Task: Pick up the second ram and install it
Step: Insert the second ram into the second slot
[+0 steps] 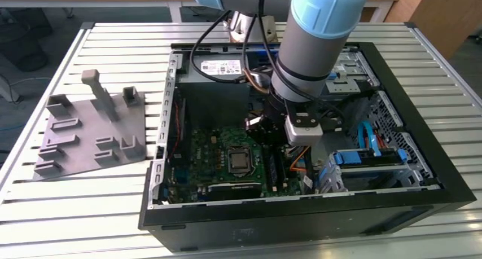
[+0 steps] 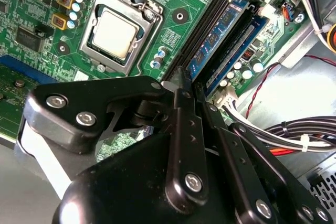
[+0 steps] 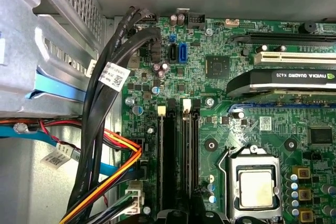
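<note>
gripper [image 2: 185, 77] fingers nearly closed, tips at seated second ram [image 2: 223, 38]; grasp unclear.

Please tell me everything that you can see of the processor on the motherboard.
The processor is a square chip with a pale, dull metal lid. It lies flat in its socket on the green motherboard. A shiny metal frame with screws surrounds and overlaps its edges. No cooler covers it. Small capacitors stand beside the socket.

Glossy black hand [image 2: 185, 85], slatted metal table [image 1: 113, 208]
</note>
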Action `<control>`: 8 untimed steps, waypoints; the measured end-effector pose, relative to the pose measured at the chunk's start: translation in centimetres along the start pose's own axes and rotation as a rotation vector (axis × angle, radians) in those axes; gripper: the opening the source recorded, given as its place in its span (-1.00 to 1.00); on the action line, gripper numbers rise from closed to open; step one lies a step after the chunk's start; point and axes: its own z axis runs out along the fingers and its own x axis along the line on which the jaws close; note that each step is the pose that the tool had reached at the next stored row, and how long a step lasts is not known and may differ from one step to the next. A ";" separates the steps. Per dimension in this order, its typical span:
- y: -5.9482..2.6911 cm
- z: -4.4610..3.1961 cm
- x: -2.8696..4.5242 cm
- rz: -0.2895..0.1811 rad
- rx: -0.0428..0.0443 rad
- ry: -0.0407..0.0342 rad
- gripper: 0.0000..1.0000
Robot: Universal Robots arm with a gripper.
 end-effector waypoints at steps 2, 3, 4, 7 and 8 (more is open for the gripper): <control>0.00 0.02 0.02 -0.002 -0.0002 -0.0001 -0.72; 0.00 0.05 0.03 -0.002 0.0000 -0.0002 -0.72; -0.01 0.09 0.04 -0.002 0.0000 -0.0002 -0.72; -0.01 0.35 0.07 -0.003 -0.0008 -0.0006 -0.72; -0.02 0.48 0.08 -0.003 -0.0003 -0.0005 -0.72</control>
